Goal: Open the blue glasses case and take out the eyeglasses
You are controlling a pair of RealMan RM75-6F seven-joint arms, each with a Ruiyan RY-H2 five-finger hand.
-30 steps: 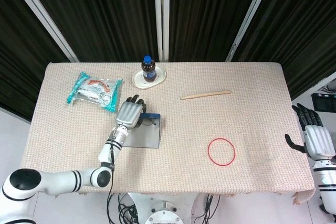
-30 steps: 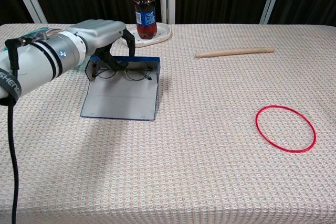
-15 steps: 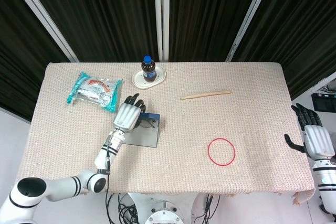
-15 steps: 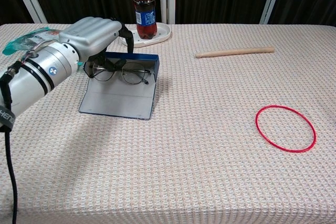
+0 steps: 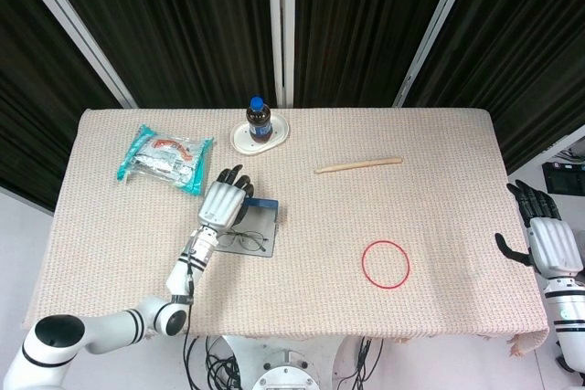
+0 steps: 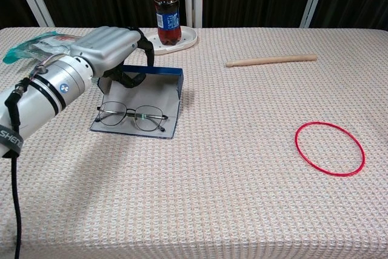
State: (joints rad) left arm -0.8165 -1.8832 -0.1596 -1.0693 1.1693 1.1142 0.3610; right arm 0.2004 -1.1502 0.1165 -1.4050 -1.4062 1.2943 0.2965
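Note:
The blue glasses case (image 6: 159,91) (image 5: 265,214) lies open on the table's left half, its lid flat toward me. The thin-framed eyeglasses (image 6: 133,116) (image 5: 241,242) lie on the near edge of that flat part, free of any grip. My left hand (image 6: 108,47) (image 5: 225,201) is at the case's back left corner with its fingers loosely curved and the case's back wall between them and the thumb. My right hand (image 5: 546,233) hangs off the table's right edge, fingers spread and holding nothing; the chest view does not show it.
A cola bottle (image 6: 166,11) stands on a white plate (image 6: 187,38) behind the case. A snack packet (image 5: 164,157) lies at the far left. A wooden stick (image 6: 271,60) and a red ring (image 6: 329,148) lie on the right half.
The eyeglasses moved from the case's back toward me. They now lie on the case's near edge, and the left hand has stayed at the case's back.

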